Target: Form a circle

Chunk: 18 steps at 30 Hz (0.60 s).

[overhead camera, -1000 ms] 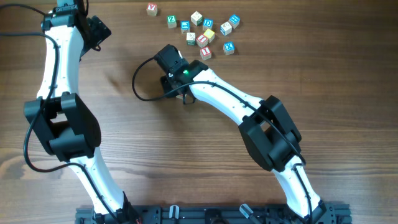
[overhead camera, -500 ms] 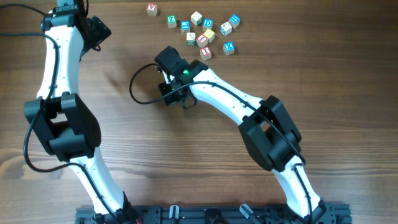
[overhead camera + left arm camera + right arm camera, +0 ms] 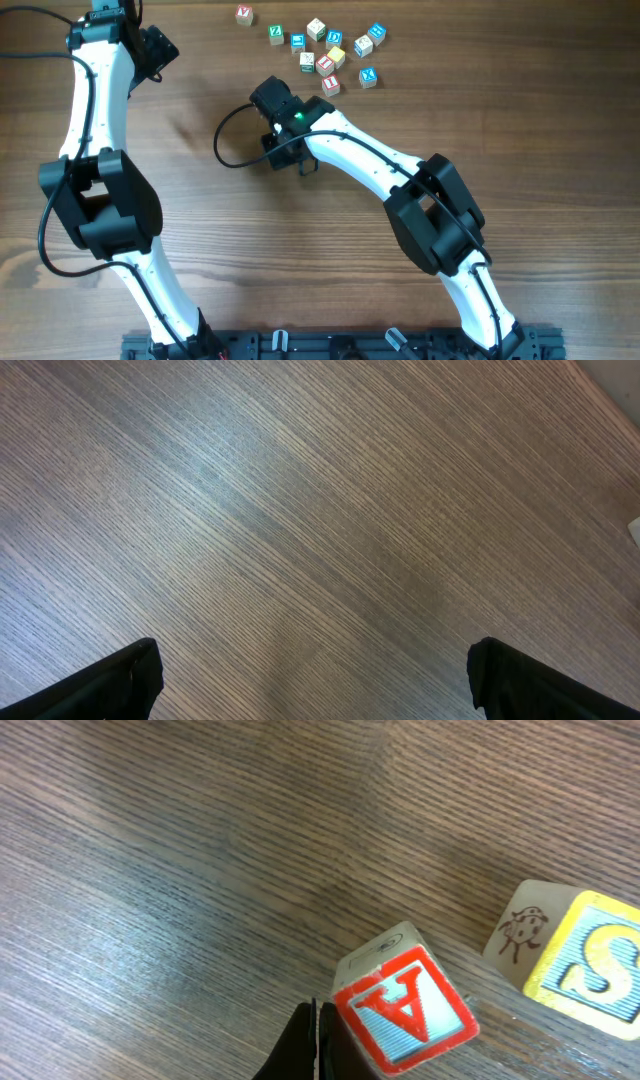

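Note:
Small wooden letter cubes lie bunched at the table's far side: a whitish one [image 3: 316,29], a blue one [image 3: 334,38], a yellow one [image 3: 336,55] and a red one [image 3: 325,63]. They form no circle. Another red cube [image 3: 331,85] sits just below the bunch. In the right wrist view a different red cube, marked A, lies right beside my right gripper [image 3: 316,1025], which is shut and holds nothing. Behind it stands a ladybug cube with a yellow face [image 3: 570,955]. My left gripper [image 3: 315,680] is wide open over bare wood.
More cubes lie scattered around the bunch: a red-lettered one [image 3: 244,14] at far left, green [image 3: 276,33] and teal [image 3: 298,42] ones to the left, and blue ones [image 3: 376,33] [image 3: 368,76] to the right. A black cable [image 3: 222,145] loops left of the right wrist. The left arm [image 3: 100,60] stands far left.
The right wrist has shifted very slightly and its cable loop has swung. The cubes and the left arm stay where they were.

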Motion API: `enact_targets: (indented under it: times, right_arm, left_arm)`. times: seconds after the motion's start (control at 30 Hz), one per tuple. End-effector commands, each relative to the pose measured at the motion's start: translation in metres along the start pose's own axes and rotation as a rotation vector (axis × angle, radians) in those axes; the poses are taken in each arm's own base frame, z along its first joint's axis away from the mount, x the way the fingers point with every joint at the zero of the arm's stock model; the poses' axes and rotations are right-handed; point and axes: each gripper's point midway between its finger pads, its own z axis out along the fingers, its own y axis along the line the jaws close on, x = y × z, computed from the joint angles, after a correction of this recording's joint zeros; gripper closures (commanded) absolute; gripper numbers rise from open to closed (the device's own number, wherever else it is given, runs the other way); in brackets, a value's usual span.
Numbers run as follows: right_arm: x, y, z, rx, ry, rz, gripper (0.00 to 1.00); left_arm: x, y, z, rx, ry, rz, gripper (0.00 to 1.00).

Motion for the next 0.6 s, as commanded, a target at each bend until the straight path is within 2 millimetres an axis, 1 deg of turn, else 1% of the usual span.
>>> enact_targets:
  times: [0.0, 0.1, 0.2, 0.37, 0.47, 0.53, 0.57]
  right_arm:
    - [0.0, -0.014, 0.005, 0.039, 0.008, -0.002, 0.96]
    - [0.001, -0.015, 0.005, 0.036, 0.013, 0.001, 0.96]
    - [0.005, -0.01, 0.005, 0.008, 0.033, -0.002, 0.96]
    - [0.011, -0.012, 0.005, 0.014, 0.057, -0.024, 0.95]
    - [0.019, -0.006, 0.004, -0.027, 0.093, -0.099, 0.95]
    - [0.023, -0.01, 0.004, -0.013, 0.109, -0.097, 0.96]
    - [0.025, -0.016, 0.004, 0.009, 0.119, -0.09, 0.96]
  left_arm:
    - [-0.005, 0.001, -0.004, -0.004, -0.017, 0.002, 0.0]
    - [-0.005, 0.001, -0.004, -0.004, -0.017, 0.002, 0.0]
    - [-0.005, 0.001, -0.004, -0.004, -0.017, 0.002, 0.0]
    - [-0.005, 0.001, -0.004, -0.004, -0.017, 0.002, 0.0]
    - [-0.005, 0.001, -0.004, -0.004, -0.017, 0.002, 0.0]
    - [-0.005, 0.001, -0.004, -0.004, -0.017, 0.002, 0.0]
    - [-0.005, 0.001, -0.004, -0.004, -0.017, 0.002, 0.0]
